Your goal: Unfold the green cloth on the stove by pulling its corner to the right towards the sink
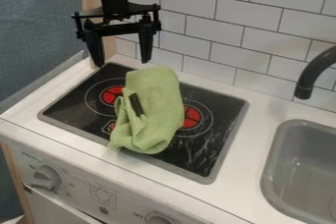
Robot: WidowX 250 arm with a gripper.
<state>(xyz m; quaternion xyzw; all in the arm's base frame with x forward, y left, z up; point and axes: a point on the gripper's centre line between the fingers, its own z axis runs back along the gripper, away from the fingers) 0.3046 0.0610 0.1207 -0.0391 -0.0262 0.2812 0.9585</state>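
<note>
A black two-finger gripper (123, 64), open wide and empty, hung to the upper left of a crumpled light-green cloth (156, 112) stretched back to front across a black toy stovetop (220, 127).

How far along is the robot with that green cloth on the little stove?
Done: nothing I can confirm; the green cloth lies bunched on the stovetop, a small dark piece against it.
In hand: nothing; the gripper hangs above the cloth, fingers apart.
Left: probably any handling of the cloth, since it's still ungrasped and rumpled.
</note>
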